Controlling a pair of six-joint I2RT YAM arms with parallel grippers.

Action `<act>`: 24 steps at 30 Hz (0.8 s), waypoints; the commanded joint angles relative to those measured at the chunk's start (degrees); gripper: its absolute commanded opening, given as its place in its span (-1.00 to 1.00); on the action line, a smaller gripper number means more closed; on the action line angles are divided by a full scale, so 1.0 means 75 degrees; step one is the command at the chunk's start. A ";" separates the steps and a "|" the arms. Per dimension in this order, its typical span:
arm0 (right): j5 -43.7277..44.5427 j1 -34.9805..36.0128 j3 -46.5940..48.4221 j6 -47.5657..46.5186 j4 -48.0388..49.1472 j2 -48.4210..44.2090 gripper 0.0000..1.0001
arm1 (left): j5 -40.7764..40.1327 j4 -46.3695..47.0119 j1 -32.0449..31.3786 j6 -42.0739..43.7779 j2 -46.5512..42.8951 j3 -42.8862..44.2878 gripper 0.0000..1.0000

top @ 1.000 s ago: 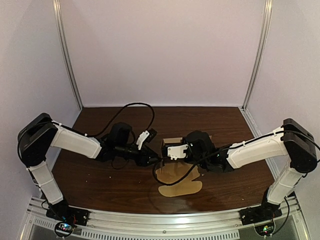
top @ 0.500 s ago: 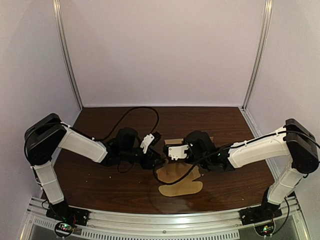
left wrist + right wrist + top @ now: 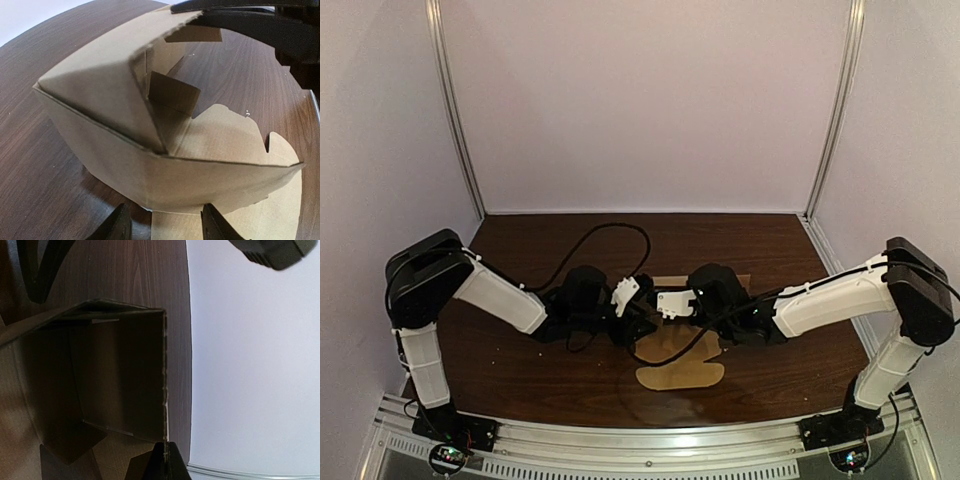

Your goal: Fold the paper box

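Seen from overhead, both arms reach in to the middle of the bench. Their wrists meet over the paper box and hide most of it, so only a rounded flap lying flat on the near side shows clearly. The left wrist view fills that in: the box is half raised, its walls standing and a small tab turned inward. The left fingers are spread wide either side of a flat panel, gripping nothing. The right wrist view looks into the shaded interior, where the right fingers are pressed together on the thin edge of one upright wall.
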 commanded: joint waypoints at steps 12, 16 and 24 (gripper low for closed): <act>0.0350 0.0130 -0.0288 0.0010 0.0262 0.0276 -1.00 | -0.0465 0.2106 -0.0128 0.0369 0.0748 0.0239 0.08; 0.0337 0.0130 -0.0200 0.0199 0.0036 0.0288 -1.00 | -0.0195 0.2340 -0.0148 0.0292 0.0991 0.0451 0.60; 0.0231 0.0145 -0.0150 0.0529 -0.0429 0.0214 -1.00 | -0.1677 0.2809 -0.0216 -0.0081 0.1265 0.0613 0.26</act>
